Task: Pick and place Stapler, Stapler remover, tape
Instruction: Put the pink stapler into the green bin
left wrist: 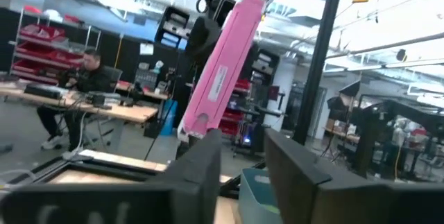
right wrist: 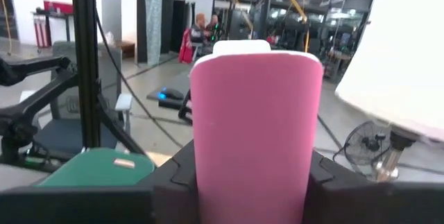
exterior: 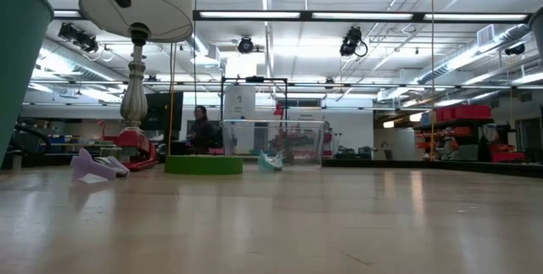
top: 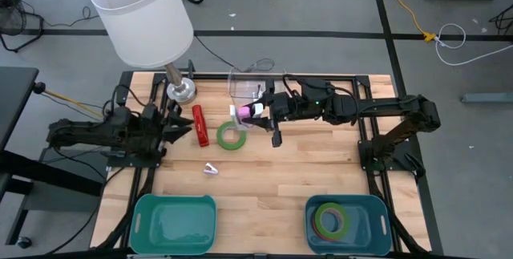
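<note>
- The right end effector (top: 258,112) is clamped on a pink stapler (left wrist: 222,64) and holds it in the air over the far middle of the table (top: 304,175), just beside a clear box (top: 247,87) and near a green tape ring (top: 232,136).
- The pink stapler hangs steeply, and its long axis is closer to upright than flat. The gripped end is up and the free end leans down toward the table. From above only a small pink patch shows, which fits that pose.
- In the right wrist view the fingers press on the two broad sides of the body.
- It looks stiff and fairly heavy for its size, with smooth plastic sides. Held by one end, it could swing or slide in the grip, so a hold nearer its middle would probably be steadier.
- The left end effector (top: 175,127) moves at the left edge of the table. Its fingers (left wrist: 201,172) are apart with nothing between them.
- A red stapler (top: 199,124) lies flat just beside it. Its long axis runs from the near side toward the far side of the table. The best hold is likely across its narrow width at mid-length.
- A small staple remover (top: 211,168) lies alone nearer the front. It is light and oddly shaped, so it is likely to skid when pinched.
- The green tape ring lies flat. It is light and stiff, and its rim is the likely place to hold it.
- Two more tape rings (top: 330,219) already sit in the right-hand bin (top: 377,211).
</note>
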Available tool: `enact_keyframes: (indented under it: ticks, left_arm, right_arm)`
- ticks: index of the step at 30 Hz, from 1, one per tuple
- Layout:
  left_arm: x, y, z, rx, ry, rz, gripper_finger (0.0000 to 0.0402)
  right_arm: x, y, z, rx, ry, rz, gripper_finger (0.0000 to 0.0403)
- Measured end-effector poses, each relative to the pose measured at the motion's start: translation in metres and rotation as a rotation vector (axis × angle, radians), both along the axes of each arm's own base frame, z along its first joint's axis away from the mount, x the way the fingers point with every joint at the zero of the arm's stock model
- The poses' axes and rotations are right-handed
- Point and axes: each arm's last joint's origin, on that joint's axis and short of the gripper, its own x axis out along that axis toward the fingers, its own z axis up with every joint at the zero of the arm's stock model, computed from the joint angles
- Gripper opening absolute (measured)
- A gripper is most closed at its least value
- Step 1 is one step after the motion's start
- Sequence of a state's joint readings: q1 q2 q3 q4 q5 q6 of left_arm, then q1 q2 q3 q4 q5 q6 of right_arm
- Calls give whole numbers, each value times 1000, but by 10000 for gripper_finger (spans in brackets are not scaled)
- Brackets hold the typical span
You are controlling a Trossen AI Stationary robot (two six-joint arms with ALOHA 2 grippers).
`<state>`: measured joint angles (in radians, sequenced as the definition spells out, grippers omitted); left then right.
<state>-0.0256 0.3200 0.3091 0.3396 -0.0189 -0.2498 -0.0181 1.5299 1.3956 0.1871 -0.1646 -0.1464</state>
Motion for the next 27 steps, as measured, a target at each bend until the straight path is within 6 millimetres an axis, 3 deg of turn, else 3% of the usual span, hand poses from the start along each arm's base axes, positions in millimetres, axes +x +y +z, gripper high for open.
enact_keyframes:
  ticks: [10,16,27]
  left_arm:
    - [39,-1,37,77,87,18,220]
    - [64,-2,46,92,140,18,237]
    - [102,-2,43,159,239,47,254]
  right_arm:
    - [0,0,4,6,-44,0,130]
    - [0,-1,5,9,-45,-34,130]
    - [0,-1,4,27,-40,-43,130]
